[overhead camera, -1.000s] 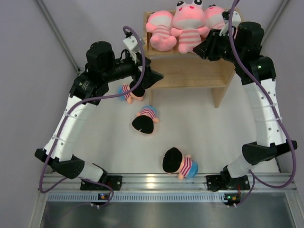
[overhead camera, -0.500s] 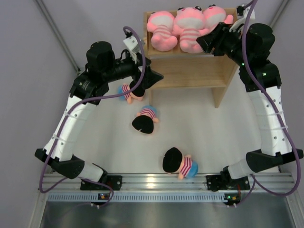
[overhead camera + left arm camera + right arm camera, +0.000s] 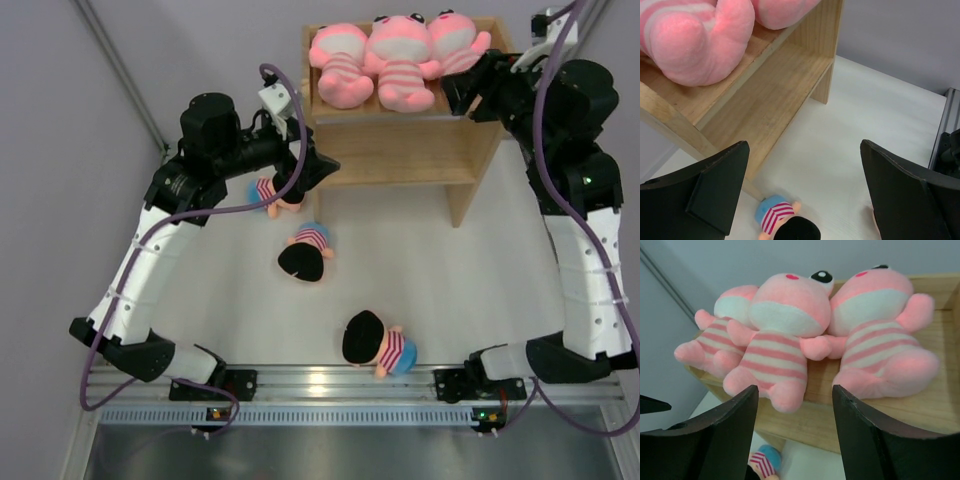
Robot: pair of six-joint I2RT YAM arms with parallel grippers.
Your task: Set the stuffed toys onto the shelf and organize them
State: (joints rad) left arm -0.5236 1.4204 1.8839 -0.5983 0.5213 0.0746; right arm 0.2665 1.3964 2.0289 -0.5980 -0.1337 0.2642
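Half done. Shelf (image 3: 400, 150): the lower tier ahead of left gripper (image 3: 805, 195) is bare. Three pink toys (image 3: 785, 340) are lined up on the top tier, just in front of right gripper (image 3: 795, 430), whose jaws are spread and empty. Three dolls (image 3: 308, 252) lie on the table (image 3: 420, 280), the nearest doll (image 3: 776, 218) right under the left gripper, its jaws wide apart. Remaining: shelve the dolls.

The top view looks steeply down from behind the arm bases (image 3: 215, 385), the shelf (image 3: 400, 155) at upper centre. Both wrist views sit close to it: the left sees its lower tier and the counter (image 3: 855, 125), the right faces the pink toys (image 3: 785, 340) on top, shared by all three views.
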